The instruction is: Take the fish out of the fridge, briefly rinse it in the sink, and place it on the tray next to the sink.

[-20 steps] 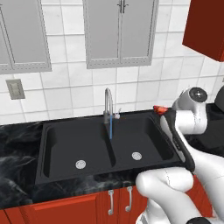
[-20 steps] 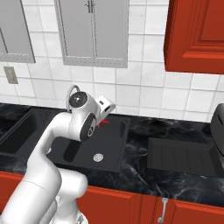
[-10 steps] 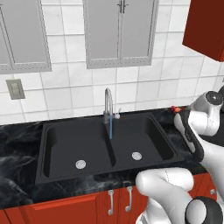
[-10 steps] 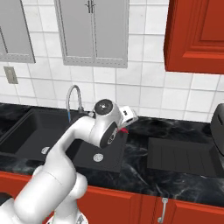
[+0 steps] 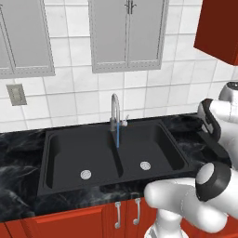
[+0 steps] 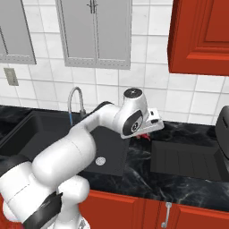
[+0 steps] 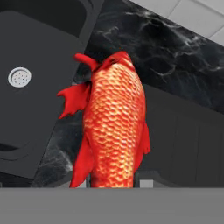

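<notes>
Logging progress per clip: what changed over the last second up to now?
The arm carried the fish, held in the pincer, rightward from over the sink toward the tray. The grip stayed closed; the tap kept running, and the base did not move.

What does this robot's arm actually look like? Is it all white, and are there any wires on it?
The arm is built of thick, rounded, glossy white segments joined by dark grey to black bands and round joint caps. It ends in a flatter white hand block. No loose cables are visible.
</notes>
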